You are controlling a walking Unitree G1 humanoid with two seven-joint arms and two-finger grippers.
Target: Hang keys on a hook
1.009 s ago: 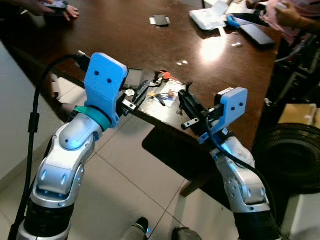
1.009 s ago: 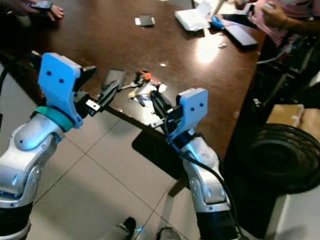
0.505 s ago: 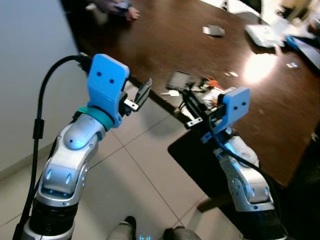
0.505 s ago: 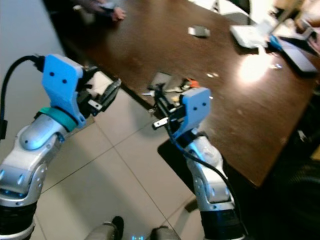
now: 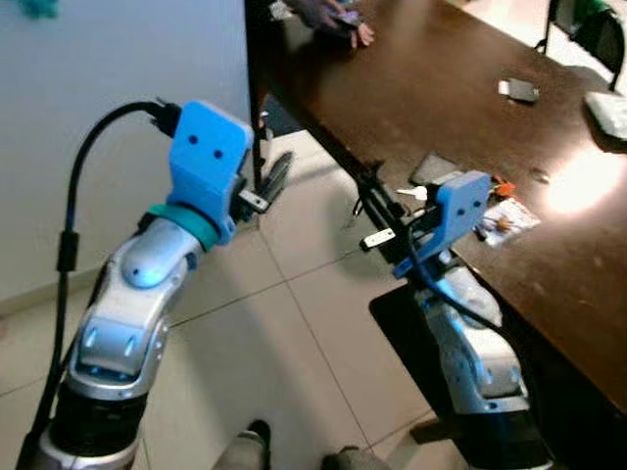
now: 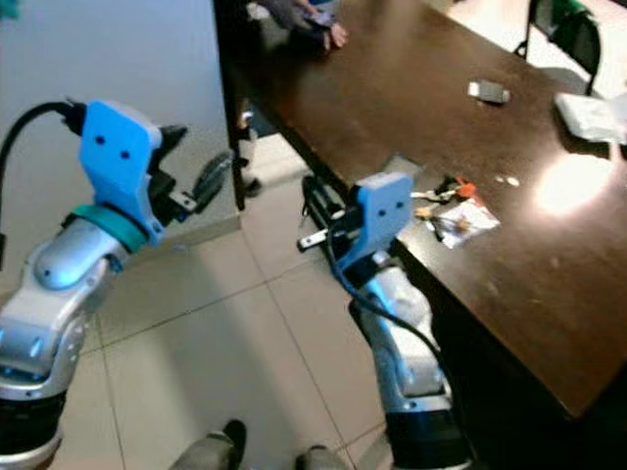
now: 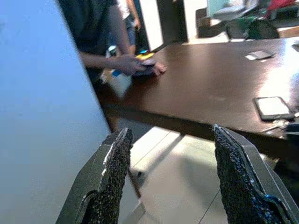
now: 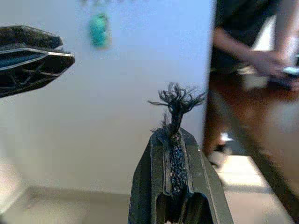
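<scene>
Black frayed cord (image 8: 176, 100) pinched in right end effector (image 8: 176, 154), left end effector (image 7: 170, 177) spread

Honestly there's nothing I can read anywhere here. No lettering, brand or number shows on my blue wrist housings (image 5: 206, 162). The phone (image 7: 273, 107) on the dark bench (image 5: 460, 117) has a blank screen. The card-like packet (image 6: 465, 217) near the bench edge has some colour on it, but it's way too small and blurry to make out any words.
</scene>
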